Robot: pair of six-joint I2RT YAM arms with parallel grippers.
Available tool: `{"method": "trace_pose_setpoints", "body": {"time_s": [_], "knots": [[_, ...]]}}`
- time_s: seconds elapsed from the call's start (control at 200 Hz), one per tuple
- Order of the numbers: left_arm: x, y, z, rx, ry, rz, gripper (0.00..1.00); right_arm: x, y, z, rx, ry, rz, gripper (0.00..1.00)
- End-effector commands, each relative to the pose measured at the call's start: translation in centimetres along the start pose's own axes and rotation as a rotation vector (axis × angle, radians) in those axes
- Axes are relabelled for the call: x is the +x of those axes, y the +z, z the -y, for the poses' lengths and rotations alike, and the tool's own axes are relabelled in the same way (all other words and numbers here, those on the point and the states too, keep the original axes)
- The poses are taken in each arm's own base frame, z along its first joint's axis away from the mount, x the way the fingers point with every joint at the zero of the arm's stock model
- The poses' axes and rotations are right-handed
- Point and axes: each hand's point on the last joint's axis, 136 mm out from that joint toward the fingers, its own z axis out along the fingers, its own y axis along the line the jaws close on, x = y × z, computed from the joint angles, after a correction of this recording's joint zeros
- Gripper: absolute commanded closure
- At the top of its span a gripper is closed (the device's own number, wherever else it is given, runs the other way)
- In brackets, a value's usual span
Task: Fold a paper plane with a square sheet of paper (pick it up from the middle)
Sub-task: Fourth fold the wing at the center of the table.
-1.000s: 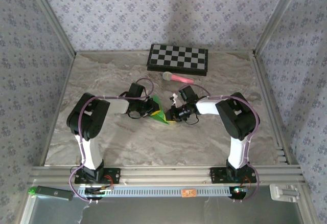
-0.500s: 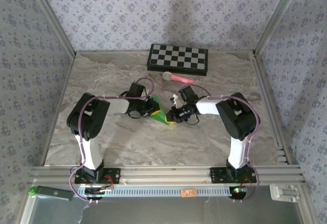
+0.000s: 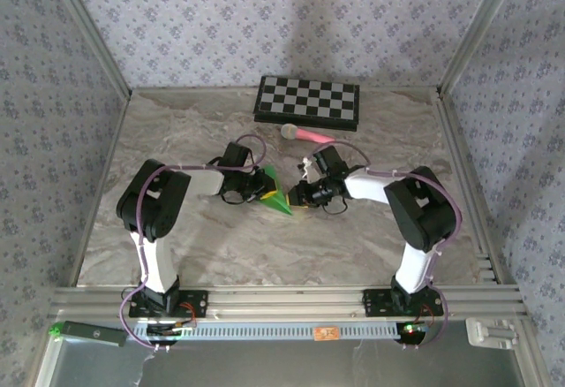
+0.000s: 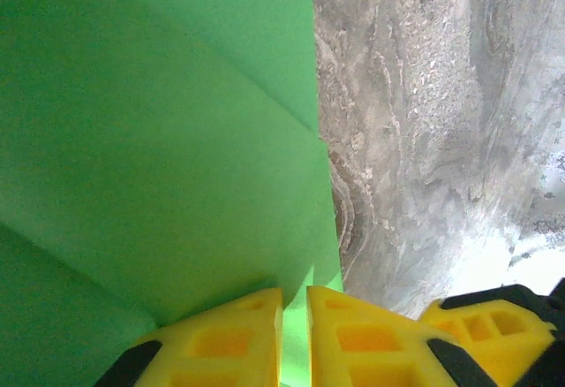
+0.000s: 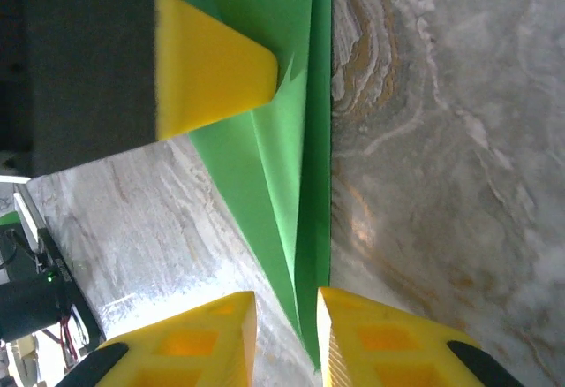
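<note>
Top external: bright green folded paper dart (image 3: 275, 194) lies mid-desk (image 3: 353, 246), between left pincer (image 3: 261, 193) and right pincer (image 3: 295, 199).
Left wrist: left pincer (image 4: 294, 307) clenched on dart (image 4: 159, 140).
Right wrist: right pincer (image 5: 287, 316) narrowly parted astride dart's point (image 5: 305, 254).
Step, judged: lengthwise creasing; next likely needs a firm regrip.

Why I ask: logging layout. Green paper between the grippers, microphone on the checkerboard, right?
No: the top view shows the microphone on the table beside the checkerboard, not on it. The green paper is between the left gripper and right gripper.
</note>
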Motion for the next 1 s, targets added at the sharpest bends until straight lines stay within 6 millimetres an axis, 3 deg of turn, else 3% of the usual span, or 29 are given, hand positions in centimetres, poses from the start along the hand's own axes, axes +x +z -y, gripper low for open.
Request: {"method": "trace_pose_setpoints", "body": {"time_s": [0.0,0.295,0.585,0.994], "knots": [[0.1,0.5,-0.5,-0.028,0.003,-0.017,0.85,-0.9,-1.2,-1.0,-0.002,-0.014,0.044,0.76],[0.2,0.5,-0.5,-0.032,0.001,-0.023,0.85,-0.6,0.8,-2.9,-0.005,-0.065,-0.02,0.85],[0.3,0.6,-0.7,-0.034,-0.004,-0.025,0.85,-0.1,2.4,-1.9,0.035,-0.048,-0.07,0.88],[0.4,0.7,-0.9,-0.042,-0.018,-0.029,0.85,0.9,3.0,0.1,0.103,-0.015,-0.107,0.88]]}}
